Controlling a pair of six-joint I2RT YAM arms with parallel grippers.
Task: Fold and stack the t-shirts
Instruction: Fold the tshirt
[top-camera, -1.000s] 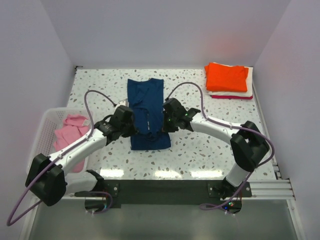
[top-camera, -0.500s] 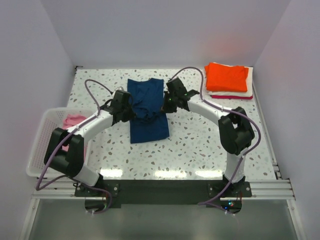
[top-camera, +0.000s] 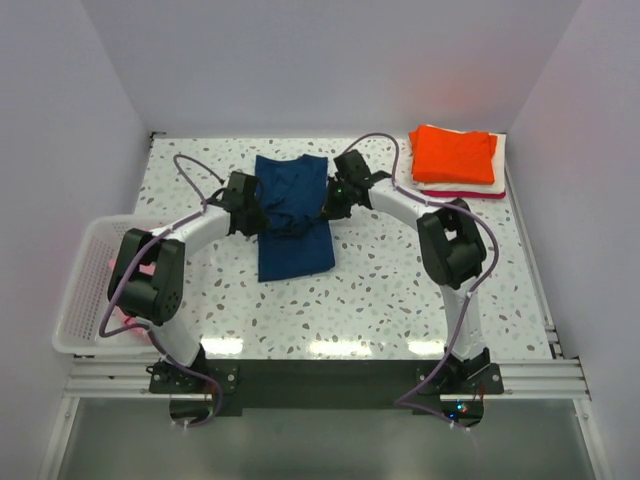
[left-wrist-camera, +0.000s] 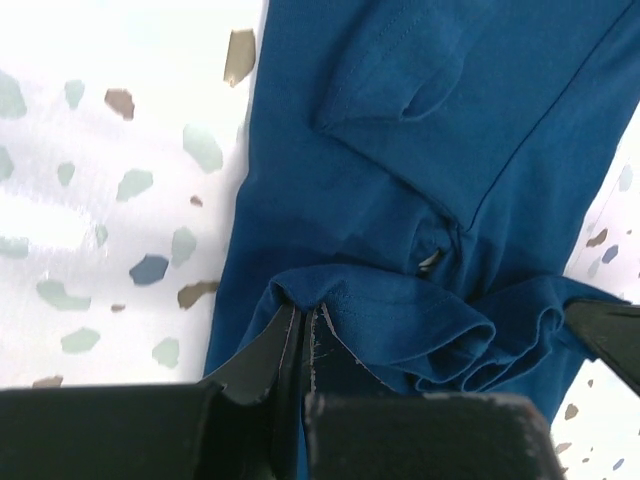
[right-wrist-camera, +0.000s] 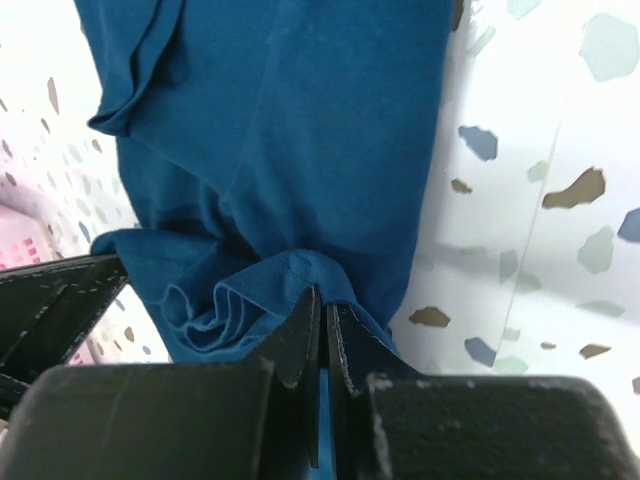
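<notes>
Wrist-only detail: left gripper, right gripper tight on navy t-shirt.

my table: white speckled top, walled on three sides.
centre: navy t-shirt, bunched midway.
far right corner: folded stack, orange uppermost.
my left edge: white basket.
</notes>
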